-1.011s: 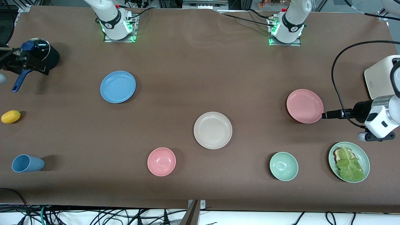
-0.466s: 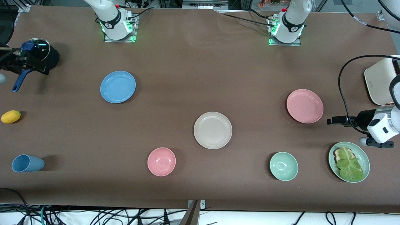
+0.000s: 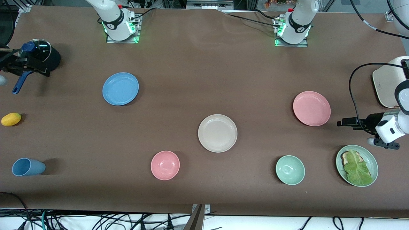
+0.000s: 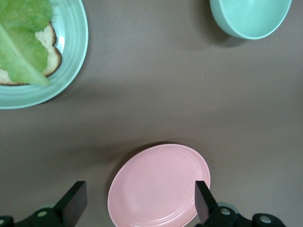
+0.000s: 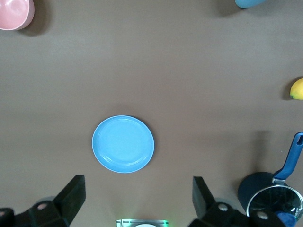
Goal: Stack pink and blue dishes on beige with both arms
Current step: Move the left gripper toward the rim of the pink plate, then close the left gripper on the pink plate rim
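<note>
I count four plates on the table: one blue plate point(image 3: 120, 88), one pink plate point(image 3: 311, 108), one beige plate point(image 3: 217, 133) and one green plate point(image 3: 370, 159) carrying one slice of bread point(image 3: 345, 156) under one lettuce leaf point(image 3: 358, 169). There are two bowls, a pink bowl point(image 3: 165, 165) and a green bowl point(image 3: 290, 170). Singles: one blue cup point(image 3: 27, 167), one saucepan point(image 3: 41, 57), one yellow fruit point(image 3: 11, 119), one toaster point(image 3: 388, 81).
</note>
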`<state>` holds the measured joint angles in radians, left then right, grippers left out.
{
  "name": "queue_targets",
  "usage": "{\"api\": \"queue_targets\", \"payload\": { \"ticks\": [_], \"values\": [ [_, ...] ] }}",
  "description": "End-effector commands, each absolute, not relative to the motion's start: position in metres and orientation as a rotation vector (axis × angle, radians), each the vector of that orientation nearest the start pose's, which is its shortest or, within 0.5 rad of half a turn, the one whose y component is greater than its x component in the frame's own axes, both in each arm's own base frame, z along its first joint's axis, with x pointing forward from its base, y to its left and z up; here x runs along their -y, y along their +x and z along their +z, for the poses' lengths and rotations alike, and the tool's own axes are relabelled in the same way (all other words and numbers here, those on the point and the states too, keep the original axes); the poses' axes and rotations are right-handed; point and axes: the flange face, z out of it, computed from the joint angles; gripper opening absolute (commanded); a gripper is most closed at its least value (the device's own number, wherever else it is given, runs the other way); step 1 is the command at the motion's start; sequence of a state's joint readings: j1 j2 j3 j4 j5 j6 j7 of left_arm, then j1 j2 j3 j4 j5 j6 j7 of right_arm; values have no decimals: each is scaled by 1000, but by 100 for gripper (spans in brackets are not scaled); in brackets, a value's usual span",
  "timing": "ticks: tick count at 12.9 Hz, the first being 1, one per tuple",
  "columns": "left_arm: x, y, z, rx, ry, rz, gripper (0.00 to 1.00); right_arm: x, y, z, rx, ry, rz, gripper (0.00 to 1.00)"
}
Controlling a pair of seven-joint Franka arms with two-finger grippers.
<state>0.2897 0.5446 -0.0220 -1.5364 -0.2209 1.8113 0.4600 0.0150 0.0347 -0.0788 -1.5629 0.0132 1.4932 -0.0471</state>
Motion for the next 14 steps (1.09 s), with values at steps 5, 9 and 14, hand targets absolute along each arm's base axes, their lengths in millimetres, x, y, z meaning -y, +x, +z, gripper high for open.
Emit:
{"api": "queue_targets", "payload": {
  "ticks": [5, 9, 14],
  "values": [
    [-197, 599, 259, -110, -3491, 240, 100, 34, 552, 607, -9, -3120, 166, 100],
    [-214, 566, 220, -59, -3559, 169, 100, 35, 552, 606, -11, -3119, 168, 100],
    [-213, 547, 200, 63, -3594, 187, 99, 35, 552, 606, -11, -3119, 168, 100]
  ]
}}
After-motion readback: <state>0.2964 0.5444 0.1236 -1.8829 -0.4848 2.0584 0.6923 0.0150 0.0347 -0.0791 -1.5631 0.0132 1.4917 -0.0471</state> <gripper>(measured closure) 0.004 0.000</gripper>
